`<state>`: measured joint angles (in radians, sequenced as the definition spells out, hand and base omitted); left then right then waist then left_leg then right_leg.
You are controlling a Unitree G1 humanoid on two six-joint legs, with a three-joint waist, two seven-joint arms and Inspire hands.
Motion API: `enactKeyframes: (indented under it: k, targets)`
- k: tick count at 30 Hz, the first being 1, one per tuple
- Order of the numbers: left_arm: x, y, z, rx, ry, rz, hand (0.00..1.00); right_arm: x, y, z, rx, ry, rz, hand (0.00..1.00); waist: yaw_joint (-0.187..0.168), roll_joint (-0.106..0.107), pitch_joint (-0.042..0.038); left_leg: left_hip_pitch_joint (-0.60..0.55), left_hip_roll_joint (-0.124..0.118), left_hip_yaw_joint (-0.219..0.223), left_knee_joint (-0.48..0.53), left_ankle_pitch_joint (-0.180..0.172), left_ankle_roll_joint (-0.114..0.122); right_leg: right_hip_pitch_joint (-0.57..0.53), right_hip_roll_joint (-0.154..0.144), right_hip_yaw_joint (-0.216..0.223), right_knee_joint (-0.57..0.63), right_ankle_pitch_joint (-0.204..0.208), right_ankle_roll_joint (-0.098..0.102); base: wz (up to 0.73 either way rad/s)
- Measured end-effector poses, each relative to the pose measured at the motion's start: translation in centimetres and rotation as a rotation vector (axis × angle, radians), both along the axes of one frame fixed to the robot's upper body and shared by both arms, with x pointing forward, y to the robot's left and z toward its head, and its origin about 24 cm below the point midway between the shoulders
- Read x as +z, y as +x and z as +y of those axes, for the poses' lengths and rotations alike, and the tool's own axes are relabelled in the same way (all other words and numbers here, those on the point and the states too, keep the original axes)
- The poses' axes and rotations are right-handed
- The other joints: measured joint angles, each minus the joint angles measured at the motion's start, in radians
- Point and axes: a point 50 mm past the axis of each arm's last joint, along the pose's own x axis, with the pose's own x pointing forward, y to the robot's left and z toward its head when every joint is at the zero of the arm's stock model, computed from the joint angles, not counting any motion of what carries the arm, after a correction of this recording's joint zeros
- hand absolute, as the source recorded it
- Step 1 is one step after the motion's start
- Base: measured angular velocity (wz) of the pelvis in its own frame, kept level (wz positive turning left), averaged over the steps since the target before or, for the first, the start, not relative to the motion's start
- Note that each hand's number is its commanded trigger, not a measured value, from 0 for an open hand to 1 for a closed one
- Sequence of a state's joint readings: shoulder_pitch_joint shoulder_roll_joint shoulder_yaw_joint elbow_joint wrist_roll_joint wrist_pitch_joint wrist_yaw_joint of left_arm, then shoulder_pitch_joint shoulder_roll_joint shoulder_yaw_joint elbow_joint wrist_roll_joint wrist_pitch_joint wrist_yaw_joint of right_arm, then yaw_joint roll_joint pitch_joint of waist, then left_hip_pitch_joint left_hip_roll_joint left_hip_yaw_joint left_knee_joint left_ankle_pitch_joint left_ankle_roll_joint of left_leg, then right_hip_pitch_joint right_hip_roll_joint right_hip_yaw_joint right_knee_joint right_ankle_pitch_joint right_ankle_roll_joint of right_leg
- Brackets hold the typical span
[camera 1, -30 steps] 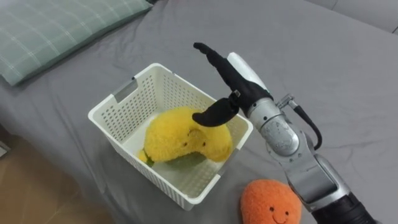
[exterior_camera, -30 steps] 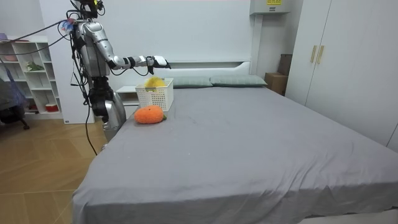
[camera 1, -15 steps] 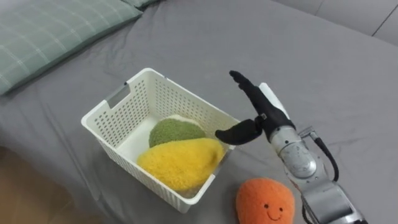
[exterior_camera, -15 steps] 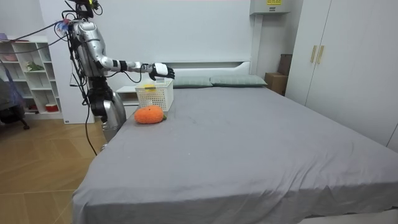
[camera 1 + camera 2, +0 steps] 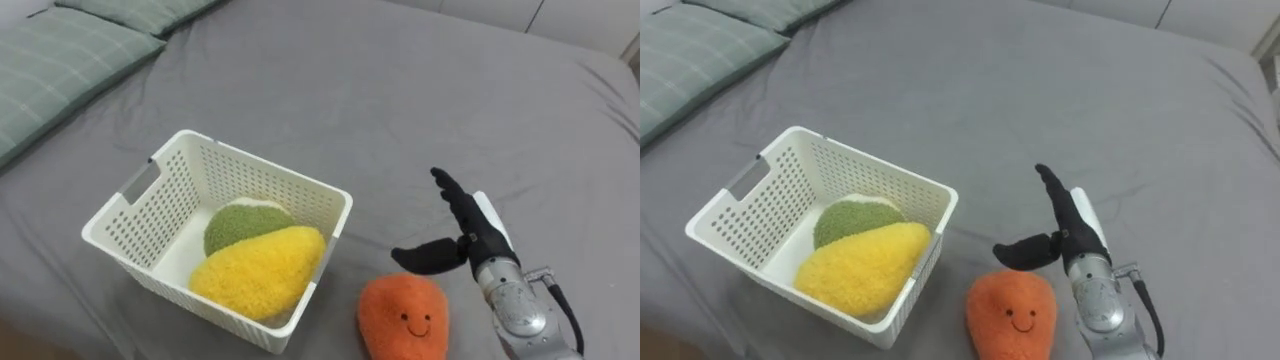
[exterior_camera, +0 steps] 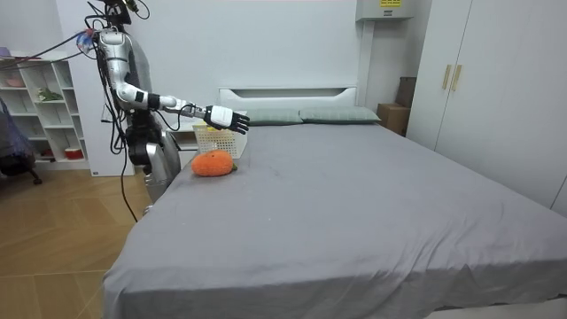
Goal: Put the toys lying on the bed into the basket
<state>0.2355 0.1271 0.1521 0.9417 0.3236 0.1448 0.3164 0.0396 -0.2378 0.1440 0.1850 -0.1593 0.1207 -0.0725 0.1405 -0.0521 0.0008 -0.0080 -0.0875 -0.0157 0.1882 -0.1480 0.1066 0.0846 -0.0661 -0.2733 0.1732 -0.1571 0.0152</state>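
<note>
Step in hand: the next pick. The orange toy (image 5: 403,318), bottom centre of frame, lies on the bed (image 5: 420,100), not yet collected. My right robot hand (image 5: 477,238) hovers just right of it with fingers straight and thumb spread, holding nothing.

Next move, as I judge it: lower, close round the toy, and lift it over the near rim. The basket (image 5: 265,168), centre left, holds a yellow toy (image 5: 258,272) and a green toy (image 5: 243,222), so room inside is tight. Beyond it is open grey bed, with a pillow (image 5: 50,70) at upper left.

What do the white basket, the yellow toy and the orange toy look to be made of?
The basket looks like rigid white plastic, smooth finish: thin walls with regular holes and a moulded handle slot. The yellow toy in it and the orange toy beside it look like stuffed plush: fuzzy matte pile, rounded shapes.
</note>
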Motion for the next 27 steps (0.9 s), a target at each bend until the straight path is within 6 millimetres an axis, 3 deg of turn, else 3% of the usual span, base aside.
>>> enactKeyframes:
  k: [3,14,21,27]
  targets:
    - [0.1,0.2,0.0,-0.001,0.002,-0.016,0.00,-0.2,-0.4,-0.5,-0.026,-0.003,0.008,0.00,-0.008,-0.003,-0.0019,0.004,0.004,0.011,0.000,-0.001,0.000,0.001,0.002,0.010,-0.001,0.000,0.000,-0.08]
    - [-0.1,-0.5,-0.1,-0.002,-0.006,-0.005,0.00,-3.7,-2.4,-1.1,-0.056,-0.016,0.152,0.00,-0.013,-0.010,0.0042,0.018,0.005,0.021,-0.009,-0.003,0.001,0.006,0.009,0.026,-0.003,0.000,0.000,-0.03]
    - [-0.1,-0.5,-0.1,-0.003,-0.007,-0.003,0.00,-5.5,-3.5,-0.5,-0.036,0.018,0.252,0.00,-0.009,-0.013,0.0056,0.008,0.005,0.020,-0.007,-0.007,0.000,-0.001,0.011,0.026,-0.005,0.000,0.000,0.00]
    - [-0.1,-0.9,-0.1,0.001,-0.005,0.011,0.00,-6.0,-3.7,0.4,0.029,0.037,0.290,0.00,-0.011,-0.016,0.0038,0.006,0.005,0.013,-0.005,-0.006,0.000,0.000,0.012,0.022,-0.006,0.000,0.000,0.02]
